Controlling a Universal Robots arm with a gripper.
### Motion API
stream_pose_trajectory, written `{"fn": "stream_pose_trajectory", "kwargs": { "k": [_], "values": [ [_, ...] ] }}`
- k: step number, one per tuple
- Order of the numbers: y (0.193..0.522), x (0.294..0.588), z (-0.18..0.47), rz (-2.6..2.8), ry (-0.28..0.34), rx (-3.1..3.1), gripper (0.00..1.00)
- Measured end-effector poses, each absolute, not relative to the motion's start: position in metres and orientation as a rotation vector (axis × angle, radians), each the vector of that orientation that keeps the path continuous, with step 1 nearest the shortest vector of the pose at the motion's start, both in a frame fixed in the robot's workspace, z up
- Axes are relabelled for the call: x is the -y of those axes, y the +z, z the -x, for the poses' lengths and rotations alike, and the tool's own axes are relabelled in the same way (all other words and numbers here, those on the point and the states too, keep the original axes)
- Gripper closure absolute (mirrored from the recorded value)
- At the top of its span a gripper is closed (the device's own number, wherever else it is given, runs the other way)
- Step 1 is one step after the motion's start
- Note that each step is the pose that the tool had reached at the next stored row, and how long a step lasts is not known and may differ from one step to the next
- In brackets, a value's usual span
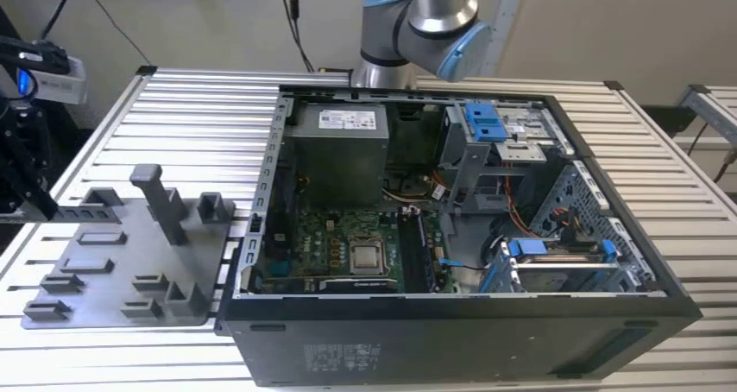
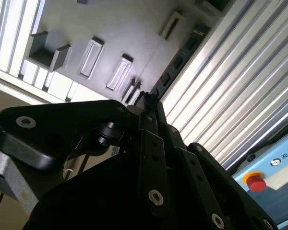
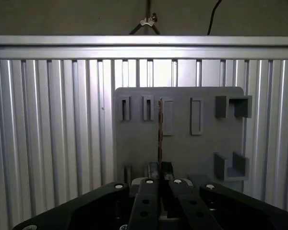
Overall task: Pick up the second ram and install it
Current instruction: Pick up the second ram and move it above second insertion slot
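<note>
I record my table [image 1: 161,116] as ribbed aluminium slats. Two items rest directly on it. A grey fixture plate [image 1: 110,262] with upright posts lies flat at the exterior view's left. An open computer case [image 1: 461,340] lies just beside it on the right; I cannot tell whether they touch.

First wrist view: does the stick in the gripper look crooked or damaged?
Nothing stands out. The memory stick runs straight, edge-on, out from the gripper shut on it, over the grey plate. No bend or tilt shows.
</note>
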State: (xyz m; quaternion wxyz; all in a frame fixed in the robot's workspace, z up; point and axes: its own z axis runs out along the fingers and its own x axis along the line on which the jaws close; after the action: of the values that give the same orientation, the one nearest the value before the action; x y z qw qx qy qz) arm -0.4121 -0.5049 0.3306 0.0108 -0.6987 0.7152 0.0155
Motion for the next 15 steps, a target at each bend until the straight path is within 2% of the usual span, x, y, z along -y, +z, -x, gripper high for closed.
{"fn": "stream_pose_trajectory", "kwargs": {
  "k": [15],
  "values": [
    [0.366,0.505,0.412,2.180,0.048,-2.232,0.86]
  ]
}}
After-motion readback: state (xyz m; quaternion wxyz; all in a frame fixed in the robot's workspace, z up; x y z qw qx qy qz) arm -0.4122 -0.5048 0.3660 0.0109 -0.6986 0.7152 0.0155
